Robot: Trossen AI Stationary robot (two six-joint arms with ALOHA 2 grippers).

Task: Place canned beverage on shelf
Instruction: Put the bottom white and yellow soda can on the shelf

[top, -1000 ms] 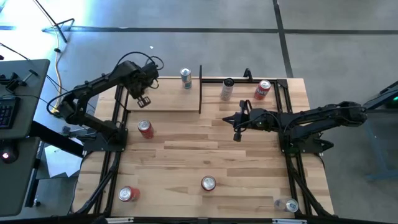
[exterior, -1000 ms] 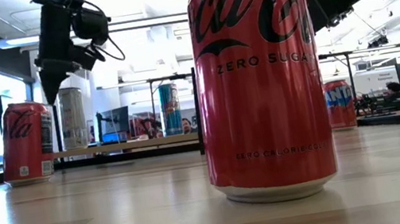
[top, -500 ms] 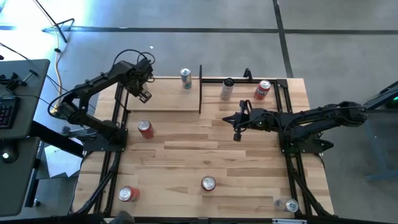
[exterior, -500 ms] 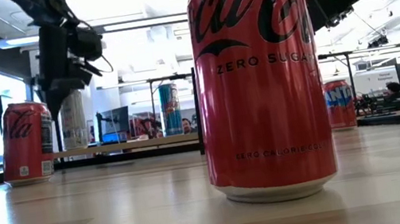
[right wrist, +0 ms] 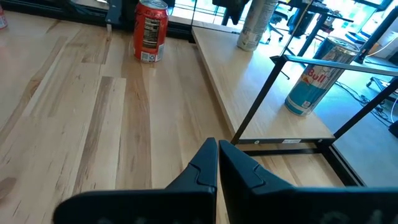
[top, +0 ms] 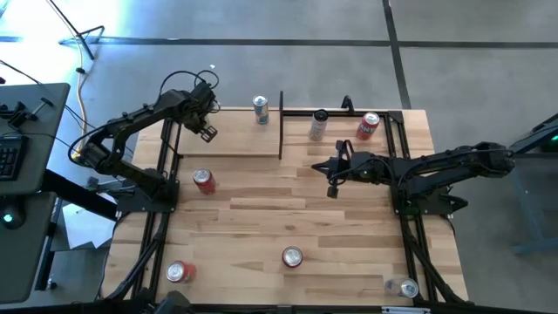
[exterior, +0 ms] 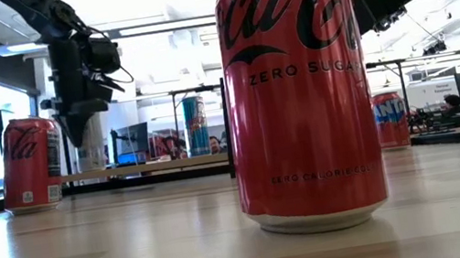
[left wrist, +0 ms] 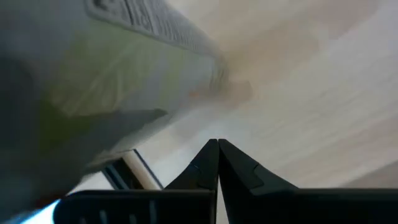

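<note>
The shelf [top: 235,144] is a pale board with black rod frames at the table's far side. On its right end stands a blue-and-silver can [top: 261,109]. A pale green can [left wrist: 93,68] stands at its left end, hidden under my left arm in the high view. My left gripper [top: 207,133] is shut and points steeply down, just above the board beside that can. In the left wrist view its fingertips [left wrist: 217,144] show against bare wood, apart from the can. My right gripper [top: 331,187], shut, hangs over the table right of the shelf.
A red cola can [top: 203,180] stands just in front of the shelf. Two more red cans [top: 179,272] [top: 292,256] and a silver one [top: 403,286] are near the front edge. A silver can [top: 318,125] and a red can [top: 368,125] are at the far right.
My left gripper has sunk toward the shelf's left end, edging toward the table's far side and tipping to point more steeply down. In the low view it now stands in front of the pale can. It has stayed shut.
</note>
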